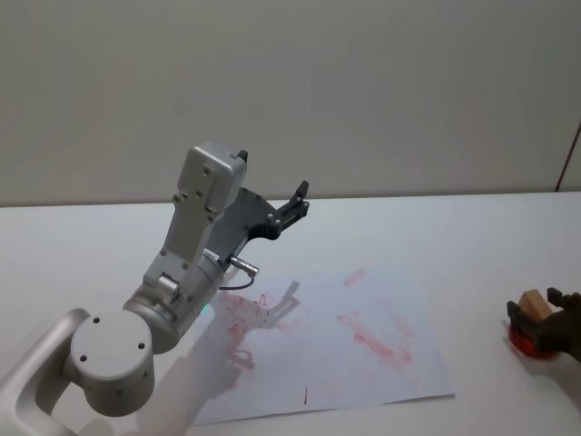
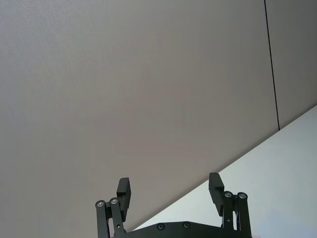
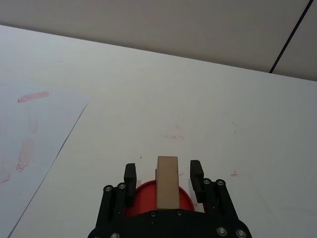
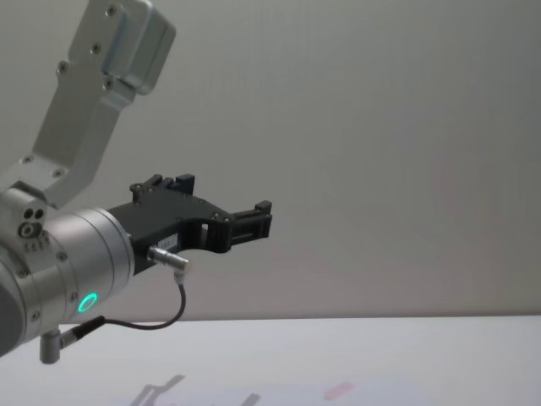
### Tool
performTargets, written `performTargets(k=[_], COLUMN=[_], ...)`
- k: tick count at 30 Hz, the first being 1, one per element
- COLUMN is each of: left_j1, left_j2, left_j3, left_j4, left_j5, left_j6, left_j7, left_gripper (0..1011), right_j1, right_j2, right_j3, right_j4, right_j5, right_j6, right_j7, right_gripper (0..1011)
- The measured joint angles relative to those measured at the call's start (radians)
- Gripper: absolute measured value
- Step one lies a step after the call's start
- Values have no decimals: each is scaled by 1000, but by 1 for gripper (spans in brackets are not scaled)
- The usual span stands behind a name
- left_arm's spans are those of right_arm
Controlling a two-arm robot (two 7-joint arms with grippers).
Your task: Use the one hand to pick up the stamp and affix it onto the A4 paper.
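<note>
The tan wooden stamp (image 1: 536,302) stands upright on a round red ink pad (image 1: 529,343) at the table's right edge. My right gripper (image 1: 547,318) straddles it. In the right wrist view the stamp (image 3: 167,181) sits between the fingers of the right gripper (image 3: 163,171) with a gap on each side, so the gripper is open. The A4 paper (image 1: 363,363), marked with several red prints, lies at the table's middle; its corner (image 3: 29,148) also appears in the right wrist view. My left gripper (image 1: 298,202) is raised above the paper's far left, open and empty.
The left arm's silver-white body (image 1: 182,272) rises over the paper's left part and casts a shadow on it. Bare white table (image 1: 472,245) lies between the paper and the ink pad (image 3: 143,196). A grey wall stands behind the table.
</note>
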Motion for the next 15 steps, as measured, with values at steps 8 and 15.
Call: performTargets(k=[8, 15], left_j1=[0, 0], left_j2=[0, 0], left_j3=[0, 0], left_j4=[0, 0], left_j5=[0, 0], left_j6=[0, 0], left_j7=[0, 0], left_gripper=[1001, 1001], right_j1=[7, 10], right_j2=[-5, -7], right_j3=[-4, -5], right_j4=[6, 9], right_j5=[-8, -11], right_j6=[5, 7], right_j7=[1, 1], right_gripper=[434, 238])
